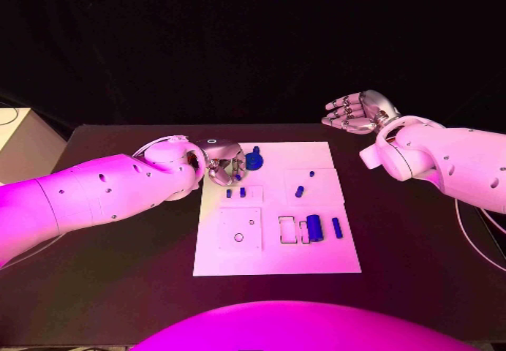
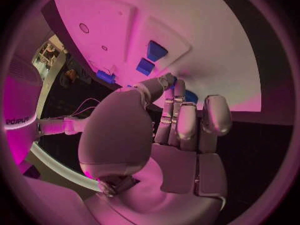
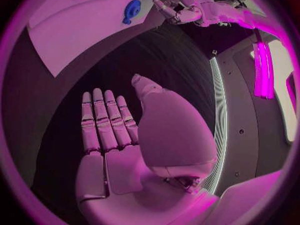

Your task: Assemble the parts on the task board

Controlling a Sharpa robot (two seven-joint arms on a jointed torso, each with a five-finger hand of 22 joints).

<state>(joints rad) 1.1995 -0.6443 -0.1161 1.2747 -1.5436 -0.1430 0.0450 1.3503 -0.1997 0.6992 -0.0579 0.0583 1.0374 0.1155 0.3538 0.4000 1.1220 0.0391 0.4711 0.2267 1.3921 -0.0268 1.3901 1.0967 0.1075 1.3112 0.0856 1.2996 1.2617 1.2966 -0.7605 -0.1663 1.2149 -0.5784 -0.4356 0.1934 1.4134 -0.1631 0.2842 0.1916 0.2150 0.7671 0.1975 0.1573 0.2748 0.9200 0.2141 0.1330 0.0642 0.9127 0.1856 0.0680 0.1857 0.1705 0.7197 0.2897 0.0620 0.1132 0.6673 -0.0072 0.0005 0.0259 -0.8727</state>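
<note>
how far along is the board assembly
Early, by the look of it. Several blue parts lie loose on the white board. The left hand is at the round blue part at the board's far edge; whether it grips it is unclear. The right hand hovers open, off the board.

Counted on one white task board [image 1: 276,256]:
- eight blue parts in all.
- one round part [image 1: 254,159] at the far edge.
- two short pegs [image 1: 235,193] near the left edge.
- two small pegs [image 1: 300,191] toward the right edge.
- one small part at the left hand's fingers.
- one thick cylinder [image 1: 314,224] and one thin bar [image 1: 338,227] near the right edge.
- two hands: left hand [image 1: 224,164], right hand [image 1: 355,112].
</note>
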